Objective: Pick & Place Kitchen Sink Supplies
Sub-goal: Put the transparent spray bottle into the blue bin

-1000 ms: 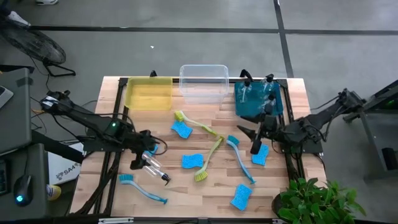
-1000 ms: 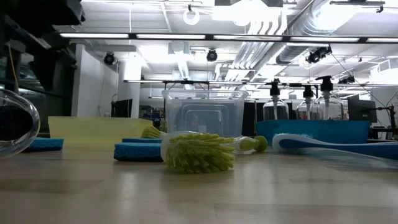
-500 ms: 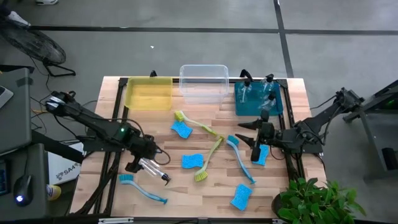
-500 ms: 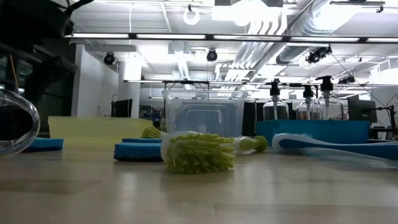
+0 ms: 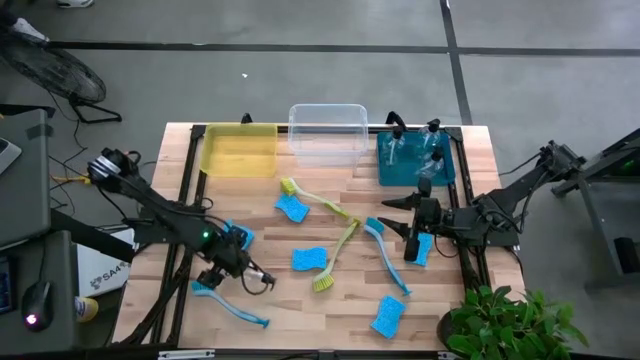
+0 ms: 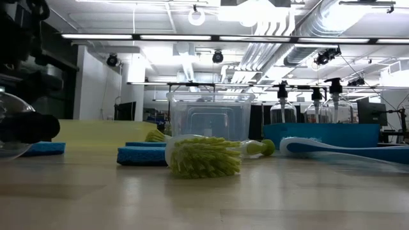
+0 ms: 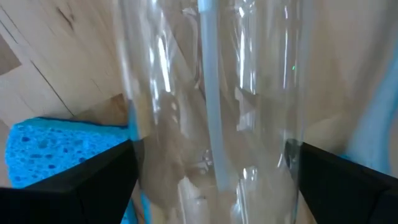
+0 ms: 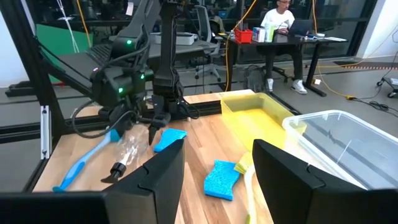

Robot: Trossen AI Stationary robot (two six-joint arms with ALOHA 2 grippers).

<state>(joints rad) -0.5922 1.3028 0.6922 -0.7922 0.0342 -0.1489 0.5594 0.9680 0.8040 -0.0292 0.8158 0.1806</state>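
I've got the left gripper (image 5: 228, 268) down over a clear spray bottle (image 5: 243, 272) lying on the table's left-front area; arm hides most of the bottle from above, only its black nozzle end shows. In the left wrist view the bottle (image 7: 211, 106) fills the gap between the fingers (image 7: 74, 186), but I can't tell if the pads actually touch it. Blue sponge (image 7: 56, 152) just beside. Blue dish brush (image 5: 228, 305) lies near. Right gripper (image 5: 412, 238) hangs by the teal bin (image 5: 450, 170), fingers about half open, holding nothing.
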